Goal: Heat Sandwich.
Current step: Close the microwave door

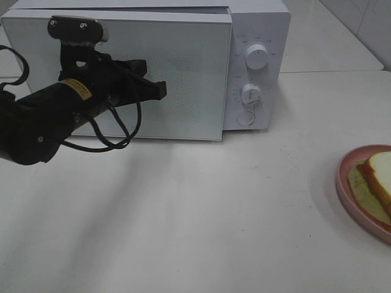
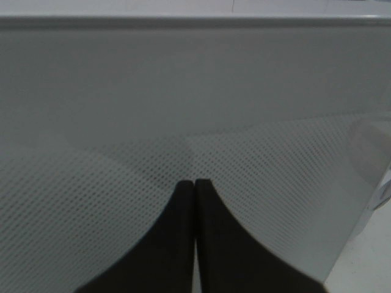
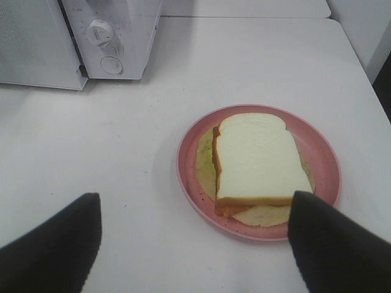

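Note:
The sandwich (image 3: 259,162), white bread with a brown crust over a pale leafy layer, lies on a round pink plate (image 3: 192,174); both sit at the right table edge, sandwich (image 1: 380,177) on plate (image 1: 343,183). My right gripper (image 3: 194,235) hovers open just before the plate, holding nothing. The white microwave (image 1: 259,24) stands at the back, its glass door (image 1: 183,79) swung slightly ajar. My left gripper (image 1: 160,90) is shut and empty, its tips right at the door (image 2: 195,110), fingers (image 2: 180,207) pressed together.
Two knobs (image 1: 256,56) and a round button (image 1: 245,118) sit on the microwave's right panel. A cable loops under the left arm (image 1: 36,122). Bare white table (image 1: 195,213) spreads in front of the microwave.

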`<state>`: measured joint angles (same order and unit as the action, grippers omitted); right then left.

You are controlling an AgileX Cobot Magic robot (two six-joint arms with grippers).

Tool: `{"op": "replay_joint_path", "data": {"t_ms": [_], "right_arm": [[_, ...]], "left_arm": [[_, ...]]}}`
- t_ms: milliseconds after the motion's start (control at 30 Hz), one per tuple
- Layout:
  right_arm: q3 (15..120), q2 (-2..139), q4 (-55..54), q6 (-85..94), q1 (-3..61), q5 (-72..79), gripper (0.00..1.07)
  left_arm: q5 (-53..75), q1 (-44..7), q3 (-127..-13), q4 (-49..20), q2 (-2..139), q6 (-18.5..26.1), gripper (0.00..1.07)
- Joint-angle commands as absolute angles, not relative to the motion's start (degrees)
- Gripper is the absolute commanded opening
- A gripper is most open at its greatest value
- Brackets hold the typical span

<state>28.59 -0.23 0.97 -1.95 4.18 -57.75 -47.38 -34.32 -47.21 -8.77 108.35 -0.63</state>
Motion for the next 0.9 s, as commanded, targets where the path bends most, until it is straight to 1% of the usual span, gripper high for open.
{"op": "replay_joint_path", "data": {"t_ms": [33, 133, 700, 900], "right_arm": [[28.6, -1.8, 0.9, -1.7, 3.9, -57.0, 0.76], [28.6, -1.8, 0.9, -1.7, 3.9, -57.0, 0.76], [28.6, -1.8, 1.0, -1.9, 3.9, -57.0, 0.76], [28.6, -1.8, 1.0, -1.9, 3.9, -57.0, 0.76]], "left_arm": [[-44.6, -35.5, -51.8, -9.9, 110.0, 0.0, 0.00], [-42.3, -35.6, -55.3, -11.0, 111.6, 0.3, 0.00], [-36.4, -35.6, -67.6, -11.5, 117.7, 0.5, 0.00], [-35.5, -36.0, -67.7, -11.3, 117.3, 0.5, 0.00]]}}
